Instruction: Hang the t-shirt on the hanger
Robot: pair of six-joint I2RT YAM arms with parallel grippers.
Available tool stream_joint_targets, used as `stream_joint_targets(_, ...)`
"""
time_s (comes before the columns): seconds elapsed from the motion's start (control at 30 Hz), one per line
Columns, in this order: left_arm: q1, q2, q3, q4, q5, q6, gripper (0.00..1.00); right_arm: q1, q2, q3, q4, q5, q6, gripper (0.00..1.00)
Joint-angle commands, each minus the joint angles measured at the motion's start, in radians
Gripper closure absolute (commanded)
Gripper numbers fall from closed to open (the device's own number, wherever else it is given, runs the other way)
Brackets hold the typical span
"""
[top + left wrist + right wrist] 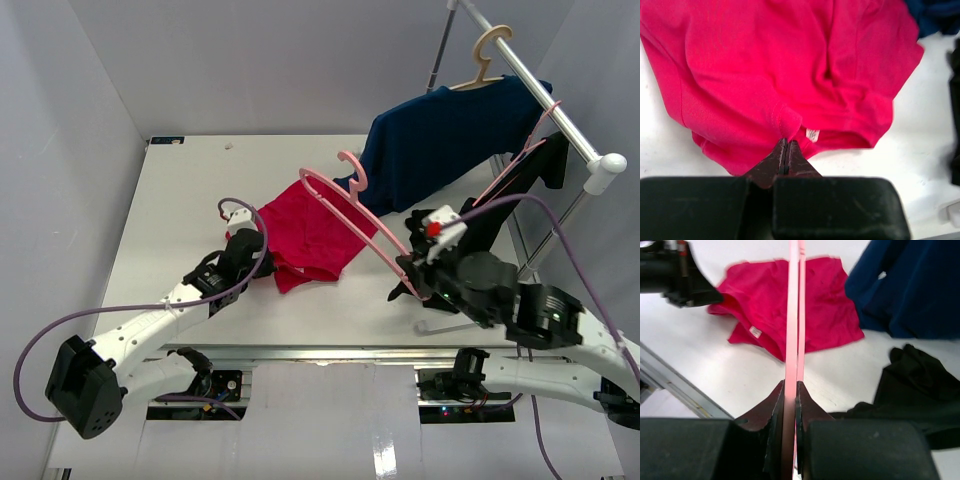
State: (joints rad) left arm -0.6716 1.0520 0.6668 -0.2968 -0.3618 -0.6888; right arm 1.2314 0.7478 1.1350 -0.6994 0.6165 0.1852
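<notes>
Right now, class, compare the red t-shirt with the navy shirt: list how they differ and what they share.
The red t-shirt lies crumpled on the table; the navy shirt hangs from the beige hanger on the rail. The left gripper pinches the red t-shirt; nothing grips the navy shirt. Both are cloth shirts.

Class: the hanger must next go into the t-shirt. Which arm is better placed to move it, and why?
Right, probably. The right gripper is shut on the hanger, which points toward the t-shirt. The left gripper pinches the t-shirt's edge by its white label, so it suits holding.
</notes>
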Motion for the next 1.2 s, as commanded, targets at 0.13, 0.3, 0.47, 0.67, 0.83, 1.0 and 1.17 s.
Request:
stream_joint_targets(0.13, 0.061, 0.043, 0.125, -0.076, 0.048, 0.022, 1.00, 0.005, -0.121, -0.119, 0.132, -0.265, -0.092, 0.92)
stream_joint_targets(0.3, 0.083, 0.028, 0.134, -0.097, 0.063, 0.021, 1.00, 0.005, -0.097, -0.148, 0.120, -0.317, -0.093, 0.92)
stream_joint_targets(0.47, 0.099, 0.000, 0.130, -0.132, 0.065, 0.025, 1.00, 0.005, -0.108, -0.192, 0.111, -0.336, -0.073, 0.92)
stream_joint_targets(0.67, 0.109, -0.023, 0.118, -0.149, 0.069, 0.032, 1.00, 0.005, -0.129, -0.238, 0.088, -0.360, -0.050, 0.92)
stream_joint_targets(0.83, 0.112, -0.026, 0.119, -0.169, 0.059, 0.027, 1.00, 0.005, -0.148, -0.247, 0.059, -0.357, -0.035, 0.92)
stream_joint_targets(1.0, 0.116, -0.031, 0.118, -0.184, 0.053, 0.022, 1.00, 0.004, -0.190, -0.251, 0.041, -0.352, -0.017, 0.92)
stream_joint_targets(1.17, 0.118, -0.021, 0.119, -0.185, 0.057, 0.023, 1.00, 0.005, -0.227, -0.271, 0.034, -0.368, 0.000, 0.92)
